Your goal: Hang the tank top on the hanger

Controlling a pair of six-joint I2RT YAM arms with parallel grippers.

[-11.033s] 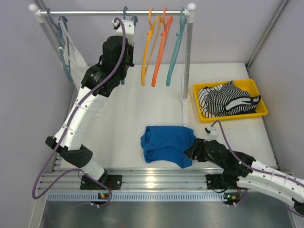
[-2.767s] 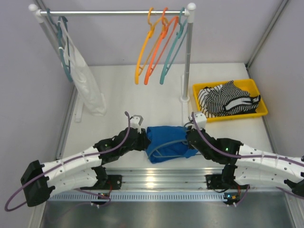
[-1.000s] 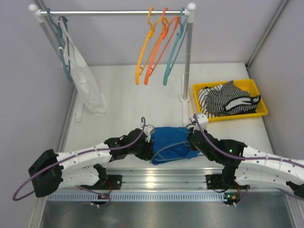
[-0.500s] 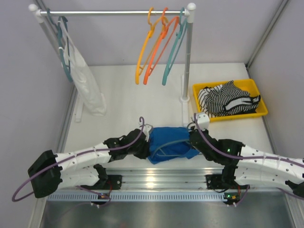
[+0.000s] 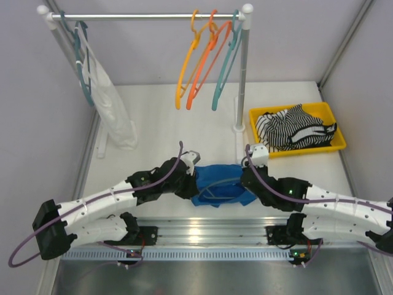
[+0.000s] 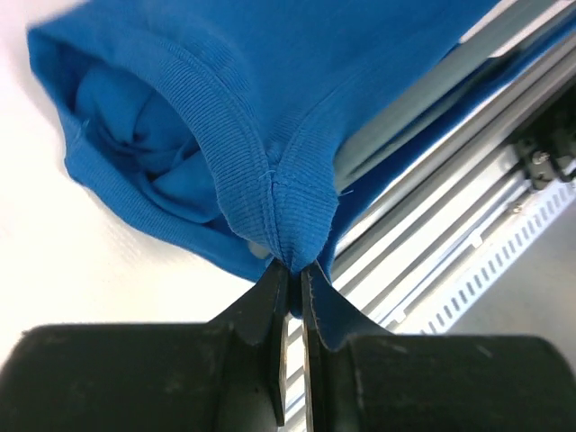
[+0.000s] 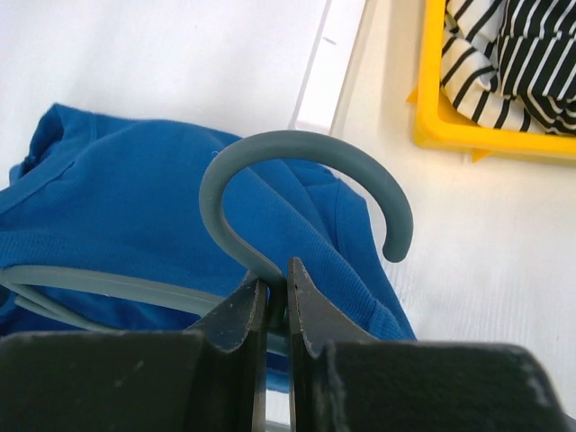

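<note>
The royal-blue tank top [image 5: 218, 178] lies bunched on the table between my two arms. The dark slate-teal hanger [image 5: 215, 187] lies across it. My left gripper [image 5: 194, 177] is at the top's left side, shut on a ribbed seam of the tank top [image 6: 225, 90]; in the left wrist view the left gripper [image 6: 292, 270] pinches that fold at its tips. My right gripper [image 5: 245, 180] is at the top's right side. In the right wrist view the right gripper [image 7: 274, 283] is shut on the neck of the hanger [image 7: 306, 142], just below the hook, over the tank top [image 7: 117, 207].
A clothes rack [image 5: 147, 16] stands at the back with orange hangers [image 5: 196, 61], a lighter teal hanger [image 5: 226, 67] and a white garment [image 5: 113, 104]. Its right post [image 5: 241, 80] rises beside a yellow tray [image 5: 264, 147] holding a striped garment [image 5: 295, 126]. Aluminium rails [image 5: 202, 230] line the near edge.
My left gripper has shut on the tank top's left edge, and its arm has come down from the rack. The right gripper has shut on the hanger and risen a little.
</note>
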